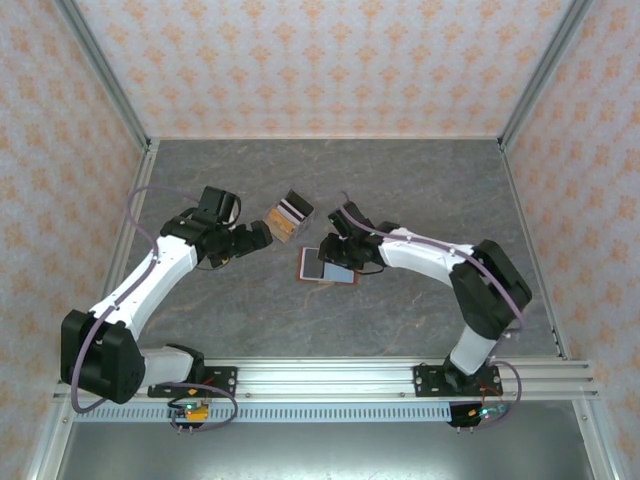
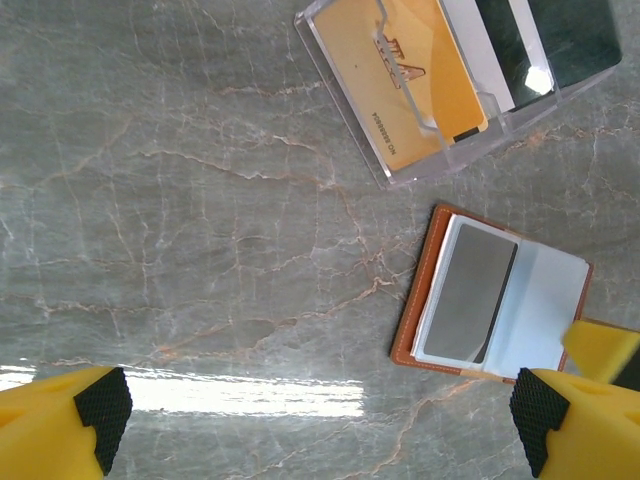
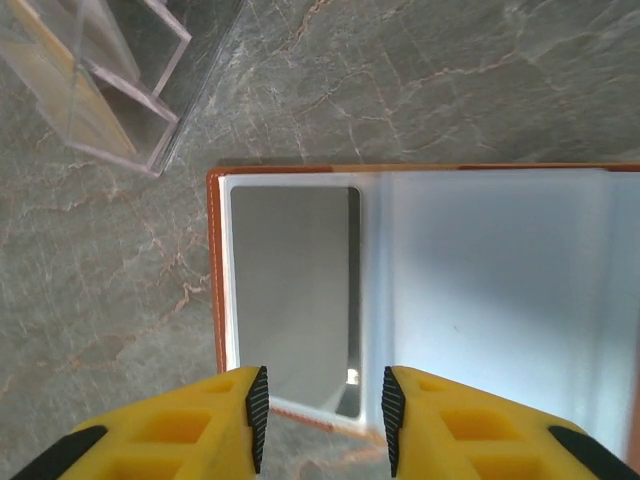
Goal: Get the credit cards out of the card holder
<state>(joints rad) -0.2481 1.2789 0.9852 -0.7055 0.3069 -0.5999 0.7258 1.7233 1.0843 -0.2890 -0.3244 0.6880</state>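
The card holder (image 1: pixel 328 266) lies open and flat on the table, reddish-brown outside and pale blue-grey inside (image 3: pixel 480 280). A grey credit card (image 3: pixel 290 285) sits in its left pocket, and it shows in the left wrist view too (image 2: pixel 470 295). My right gripper (image 3: pixel 324 420) hovers above the holder's back half, over that pocket. Its jaws are partly apart with nothing clamped between the pads (image 3: pixel 257 415). My left gripper (image 2: pixel 318 420) is wide open over bare table, left of the holder (image 2: pixel 420 300). In the top view it (image 1: pixel 265 238) sits left of the clear box.
A clear plastic box (image 2: pixel 400 160) stands just behind the holder with a yellow card (image 2: pixel 400 70), a white card and a dark green one inside. It also appears from above (image 1: pixel 290 215) and in the right wrist view (image 3: pixel 100 90). Patterned walls enclose the grey marble table (image 1: pixel 430 190).
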